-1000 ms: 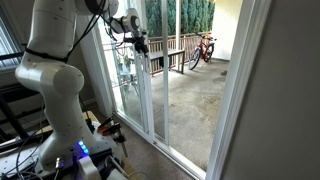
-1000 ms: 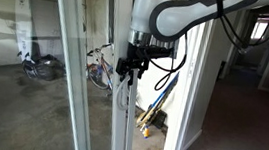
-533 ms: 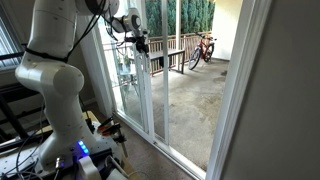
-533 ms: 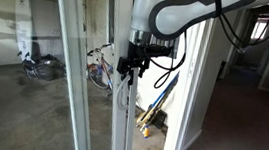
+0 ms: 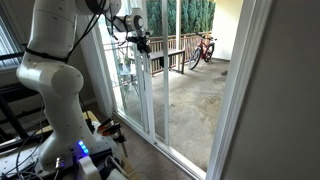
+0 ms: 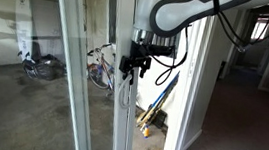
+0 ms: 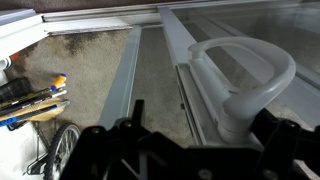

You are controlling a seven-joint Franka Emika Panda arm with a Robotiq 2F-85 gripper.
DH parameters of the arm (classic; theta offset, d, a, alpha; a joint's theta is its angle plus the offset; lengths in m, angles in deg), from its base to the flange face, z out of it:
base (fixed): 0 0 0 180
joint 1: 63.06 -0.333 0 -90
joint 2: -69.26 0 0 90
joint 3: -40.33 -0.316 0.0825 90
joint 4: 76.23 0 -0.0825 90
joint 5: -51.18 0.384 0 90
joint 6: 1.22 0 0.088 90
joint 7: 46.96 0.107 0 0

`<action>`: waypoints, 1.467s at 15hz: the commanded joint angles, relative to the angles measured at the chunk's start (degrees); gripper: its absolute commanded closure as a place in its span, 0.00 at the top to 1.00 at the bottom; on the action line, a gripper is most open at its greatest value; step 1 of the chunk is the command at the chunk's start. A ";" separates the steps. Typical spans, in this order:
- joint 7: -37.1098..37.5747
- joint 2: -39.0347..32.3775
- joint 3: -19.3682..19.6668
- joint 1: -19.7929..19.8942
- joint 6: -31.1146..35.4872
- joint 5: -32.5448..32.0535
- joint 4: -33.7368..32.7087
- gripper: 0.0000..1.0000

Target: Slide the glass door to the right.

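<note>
Wrist view puts the glass door (image 7: 178, 45) right under the camera: its narrow white stile runs up the picture, and the D-shaped pull handle (image 7: 250, 70) arches off it. The gripper (image 7: 190, 150) comes in from the bottom with its jaws spread wide, one dark finger to each side. The handle's lower foot stands between them, close to the right-hand finger, and I cannot tell whether it touches. Nothing is clamped. Straddling the handle this way looks chosen so that a sideways push of one finger against it would carry the panel along its track, with no pinch needed.

In both exterior views the door (image 5: 147, 95) (image 6: 122, 114) stands upright, floor to ceiling, with the arm reaching out level and the gripper (image 5: 140, 45) (image 6: 131, 63) at the stile about chest height. How far the panel already sits along its track I cannot tell.

Beyond the glass lies a bare concrete patio (image 5: 190, 100), stained and dull. A red bicycle (image 5: 203, 48) leans by a wooden railing (image 5: 170, 50) in an exterior view. Elsewhere another bicycle (image 6: 100, 66) and a pale surfboard (image 6: 20, 18) show through the pane. Long-handled tools (image 7: 25, 95) lie low by the frame. Indoors, the floor is dark.
</note>
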 commanded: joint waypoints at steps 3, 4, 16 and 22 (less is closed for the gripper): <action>-6.22 7.24 1.37 6.48 1.89 8.58 8.84 1.00; -6.64 7.87 1.46 7.19 2.12 10.08 9.54 1.00; -17.98 16.06 2.23 12.27 8.20 11.23 22.98 1.00; -19.12 15.48 -0.90 9.74 12.88 11.33 24.43 1.00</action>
